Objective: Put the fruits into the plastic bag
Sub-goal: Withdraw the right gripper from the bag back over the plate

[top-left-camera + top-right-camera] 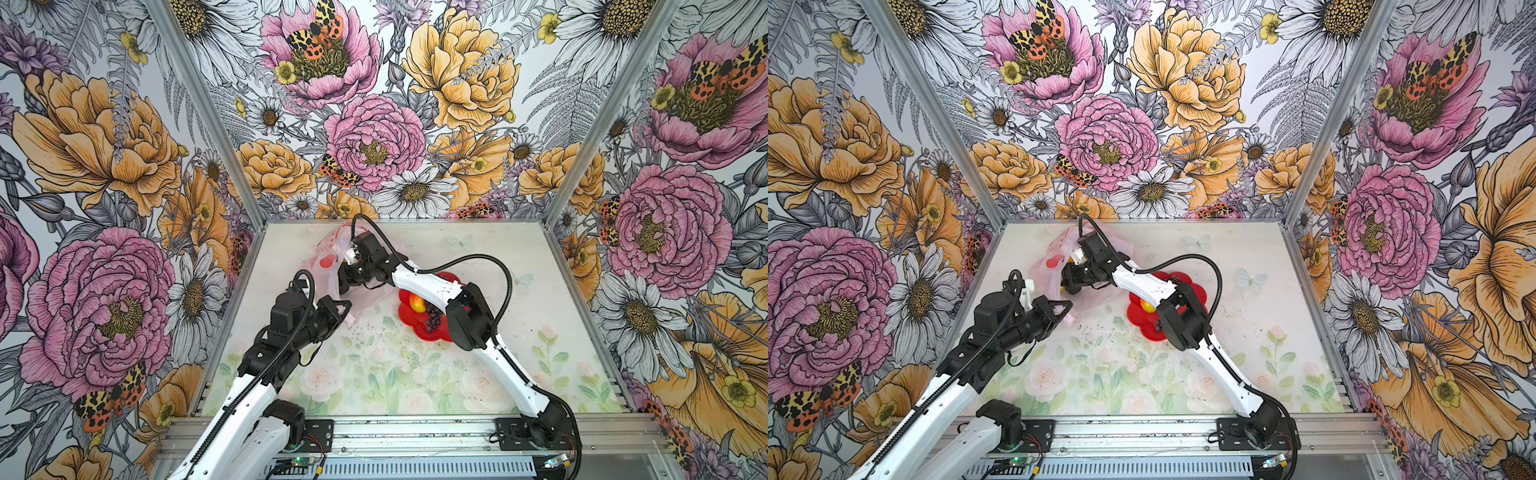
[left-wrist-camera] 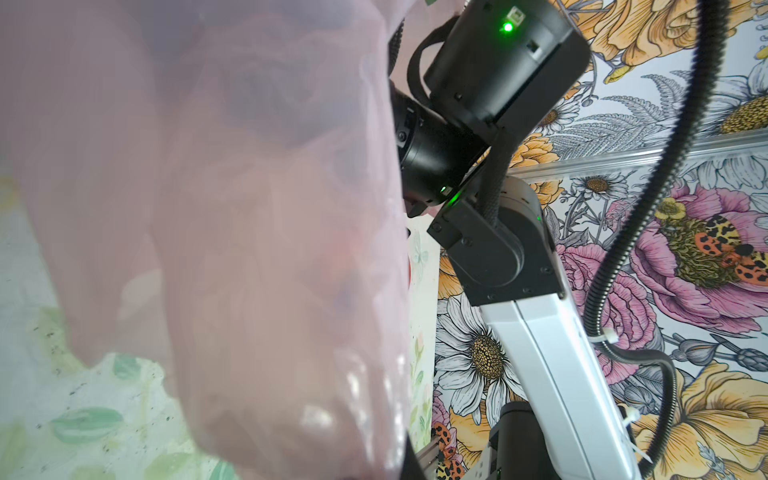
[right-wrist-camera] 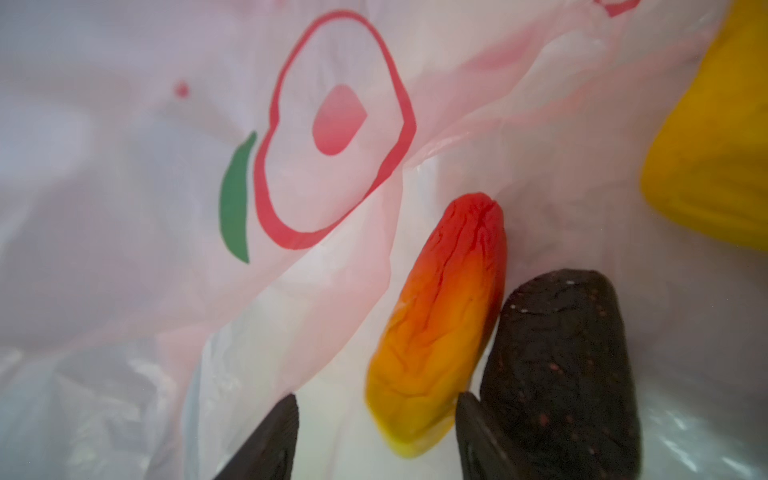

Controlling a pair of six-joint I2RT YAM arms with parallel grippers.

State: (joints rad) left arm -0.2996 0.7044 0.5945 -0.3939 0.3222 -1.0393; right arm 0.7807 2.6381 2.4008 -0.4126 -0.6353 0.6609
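Right wrist view looks inside the plastic bag (image 3: 124, 174), where three fruits show: one dark avocado (image 3: 561, 374), one wrinkled red-orange fruit (image 3: 444, 316) touching its side, and one plain yellow fruit (image 3: 715, 145) a little apart at the frame's edge. The right gripper (image 3: 376, 399) is inside the bag with its jaws spread. One finger overlaps the red-orange fruit and the other stands clear of it, so nothing is clamped. In both top views the bag (image 1: 326, 259) (image 1: 1050, 266) lies at the far left of the floral tabletop (image 1: 374, 374), with the right arm reaching across into its mouth. The left gripper (image 1: 347, 309) (image 1: 1065, 309) is clenched on the bag's near edge and holds the film up. In the left wrist view that pink film (image 2: 249, 208) drapes over most of the frame and hides the fingers. One red flower-shaped plate (image 1: 409, 326) (image 1: 1140, 320) sits just right of the bag, partly under the right arm. Two fruits show on it: one yellow-red fruit (image 1: 417, 303) (image 1: 1147, 306) and one purple grape bunch (image 1: 433, 319) (image 1: 1158, 326) beside it.
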